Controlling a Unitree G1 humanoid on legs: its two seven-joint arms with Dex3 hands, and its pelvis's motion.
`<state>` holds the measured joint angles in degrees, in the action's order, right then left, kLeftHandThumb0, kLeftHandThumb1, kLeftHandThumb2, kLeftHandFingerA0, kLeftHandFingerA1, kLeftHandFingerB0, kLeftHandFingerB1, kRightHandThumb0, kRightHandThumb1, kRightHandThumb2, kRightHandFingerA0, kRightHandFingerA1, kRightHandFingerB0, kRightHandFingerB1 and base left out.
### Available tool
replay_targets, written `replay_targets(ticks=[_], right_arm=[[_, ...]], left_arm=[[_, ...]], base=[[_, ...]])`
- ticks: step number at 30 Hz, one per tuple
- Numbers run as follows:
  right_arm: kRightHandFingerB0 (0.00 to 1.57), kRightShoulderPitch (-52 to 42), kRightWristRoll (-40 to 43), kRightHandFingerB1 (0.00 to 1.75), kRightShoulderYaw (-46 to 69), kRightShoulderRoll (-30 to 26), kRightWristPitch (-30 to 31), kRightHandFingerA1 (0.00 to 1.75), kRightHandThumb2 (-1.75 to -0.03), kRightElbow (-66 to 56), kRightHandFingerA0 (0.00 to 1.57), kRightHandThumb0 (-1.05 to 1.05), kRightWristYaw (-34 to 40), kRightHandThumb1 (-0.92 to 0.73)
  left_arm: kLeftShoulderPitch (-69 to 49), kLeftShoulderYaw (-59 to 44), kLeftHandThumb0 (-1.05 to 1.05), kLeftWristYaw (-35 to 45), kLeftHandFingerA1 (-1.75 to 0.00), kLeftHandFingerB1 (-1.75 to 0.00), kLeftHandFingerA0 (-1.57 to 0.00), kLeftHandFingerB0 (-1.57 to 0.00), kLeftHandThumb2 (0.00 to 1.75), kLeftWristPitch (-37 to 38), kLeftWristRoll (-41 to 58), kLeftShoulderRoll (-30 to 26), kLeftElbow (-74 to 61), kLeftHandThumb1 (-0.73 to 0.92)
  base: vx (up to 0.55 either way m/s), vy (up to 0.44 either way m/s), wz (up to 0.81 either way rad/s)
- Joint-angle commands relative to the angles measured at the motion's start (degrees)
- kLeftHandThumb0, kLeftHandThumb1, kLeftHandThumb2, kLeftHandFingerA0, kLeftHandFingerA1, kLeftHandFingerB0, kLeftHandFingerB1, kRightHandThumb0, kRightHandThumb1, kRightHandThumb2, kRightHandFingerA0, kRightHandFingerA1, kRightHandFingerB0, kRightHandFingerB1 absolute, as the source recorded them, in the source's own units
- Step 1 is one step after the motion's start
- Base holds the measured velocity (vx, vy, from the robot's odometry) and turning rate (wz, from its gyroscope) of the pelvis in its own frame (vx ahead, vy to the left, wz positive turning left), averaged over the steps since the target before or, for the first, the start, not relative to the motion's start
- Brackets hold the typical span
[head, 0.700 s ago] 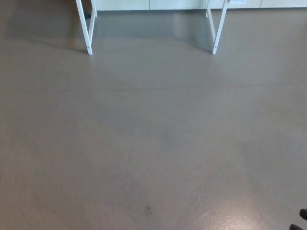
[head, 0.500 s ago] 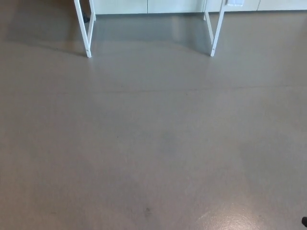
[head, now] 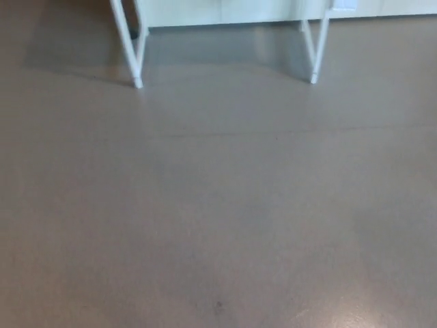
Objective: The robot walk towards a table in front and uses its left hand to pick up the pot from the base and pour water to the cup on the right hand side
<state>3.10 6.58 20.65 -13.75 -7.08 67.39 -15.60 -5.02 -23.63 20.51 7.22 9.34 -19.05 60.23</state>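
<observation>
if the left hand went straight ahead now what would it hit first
Cannot say: neither hand shows in the head view, so its pointing direction is unknown. Ahead lies bare grey floor, then the white table legs at the top edge.

Smooth grey floor [head: 218, 205], 2 white table legs [head: 130, 48] before pale cabinet fronts [head: 225, 10].

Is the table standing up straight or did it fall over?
Standing. Its white legs reach down to the grey floor with feet planted. The tabletop is out of view, so the pot and cup cannot be seen.
</observation>
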Motion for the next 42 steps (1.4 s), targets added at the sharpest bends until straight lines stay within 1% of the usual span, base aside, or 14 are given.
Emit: replay_targets(ticks=[1,5,6,16,17,18,19,32,33,35,36,37,38,42], right_arm=[[0.35,-1.1,1.3,0.70,0.1,0.0,-1.8,0.82,-0.85,0.4,0.73,-0.46,-0.8,-0.13],[0.35,-1.3,1.6,0.70,0.1,0.0,-1.9,0.82,-0.85,0.5,0.73,-0.46,-1.1,-0.13],[0.33,-1.3,1.4,0.68,-0.2,0.2,-1.9,0.79,-0.84,0.4,0.62,-0.47,-0.8,-0.14],[0.35,-1.9,1.2,0.69,-0.4,-0.1,-2.4,0.79,-0.86,1.6,0.66,-0.45,-0.2,-0.14],[0.35,-3.3,1.6,0.70,0.0,-0.1,-3.0,0.81,-0.85,2.0,0.71,-0.45,-0.8,-0.13],[0.35,-3.9,1.8,0.70,0.2,-0.2,-3.3,0.81,-0.85,2.1,0.71,-0.45,-1.0,-0.13],[0.36,-3.8,0.8,0.71,-0.6,-0.4,-4.1,0.81,-0.85,2.3,0.74,-0.54,-0.6,-0.16],[0.35,-6.1,0.3,0.70,-2.4,-0.4,-7.5,0.81,-0.83,4.0,0.72,-0.59,-0.8,-0.17],[0.33,-6.3,0.8,0.73,-2.1,-0.5,-7.1,0.79,-0.71,4.1,0.79,-0.55,-1.5,-0.22],[0.33,-6.3,1.1,0.73,-1.9,-0.5,-6.9,0.79,-0.71,4.3,0.79,-0.55,-1.7,-0.22],[0.35,-6.5,0.8,0.71,-2.1,-0.5,-7.1,0.82,-0.79,4.1,0.79,-0.59,-1.5,-0.15],[0.35,-6.7,0.6,0.71,-2.4,-0.6,-7.2,0.82,-0.79,3.9,0.79,-0.59,-1.2,-0.15],[0.36,-6.5,0.7,0.74,-2.3,-0.6,-7.1,0.79,-0.71,4.1,0.85,-0.54,-1.1,-0.20],[0.35,-6.7,0.6,0.74,-2.4,-0.8,-7.3,0.79,-0.73,3.8,0.79,-0.56,-1.1,-0.21]], left_arm=[[-0.6,0.4,-0.10,0.7,-0.40,-0.37,-0.38,-0.49,0.54,1.9,0.5,-1.3,0.7,0.46],[-0.9,0.8,-0.10,0.7,-0.40,-0.37,-0.38,-0.49,0.54,2.3,0.5,-1.4,0.7,0.46],[-0.1,1.1,-0.08,0.4,-0.40,-0.37,-0.38,-0.48,0.54,1.9,0.2,-1.7,1.2,0.46],[-0.9,1.4,-0.09,0.4,-0.40,-0.36,-0.38,-0.46,0.55,2.8,0.7,-1.6,2.4,0.48],[-2.0,1.5,-0.11,0.1,-0.41,-0.37,-0.46,-0.47,0.54,3.2,0.5,-1.4,2.5,0.47],[-2.4,1.6,-0.11,0.0,-0.41,-0.37,-0.46,-0.47,0.54,3.4,0.4,-1.3,2.5,0.47],[-2.1,2.0,-0.11,-0.2,-0.40,-0.36,-0.45,-0.46,0.54,3.5,0.1,-1.3,2.4,0.47],[-3.2,3.6,-0.14,-0.5,-0.41,-0.37,-0.46,-0.47,0.55,5.2,-0.3,-1.9,3.9,0.47],[-3.0,3.6,-0.16,-0.5,-0.42,-0.38,-0.44,-0.48,0.56,5.4,-0.4,-2.1,4.9,0.45],[-2.9,3.7,-0.16,-0.5,-0.42,-0.38,-0.44,-0.48,0.56,5.6,-0.4,-2.1,5.4,0.45],[-3.0,3.8,-0.15,-0.3,-0.41,-0.37,-0.45,-0.48,0.56,5.7,-0.3,-2.1,5.2,0.48],[-3.2,3.9,-0.15,-0.1,-0.41,-0.37,-0.45,-0.48,0.56,5.7,-0.2,-2.0,4.9,0.48],[-3.1,3.9,-0.14,0.4,-0.41,-0.37,-0.42,-0.46,0.56,5.6,-0.1,-2.0,4.9,0.49],[-2.1,4.1,-0.15,-0.8,-0.42,-0.38,-0.46,-0.48,0.56,5.3,-0.2,-1.8,6.1,0.48]], base=[[0.00,0.000,0.00],[0.07,0.147,-0.10],[0.17,0.244,-0.32],[0.19,0.115,0.05],[0.21,0.023,0.15],[0.25,-0.043,0.09],[0.26,-0.075,0.14],[0.29,-0.137,0.01],[0.24,0.047,-0.14],[0.24,0.092,-0.17],[0.30,0.139,-0.19],[0.36,0.168,-0.18],[0.44,0.166,-0.02],[0.36,0.230,-0.14]])
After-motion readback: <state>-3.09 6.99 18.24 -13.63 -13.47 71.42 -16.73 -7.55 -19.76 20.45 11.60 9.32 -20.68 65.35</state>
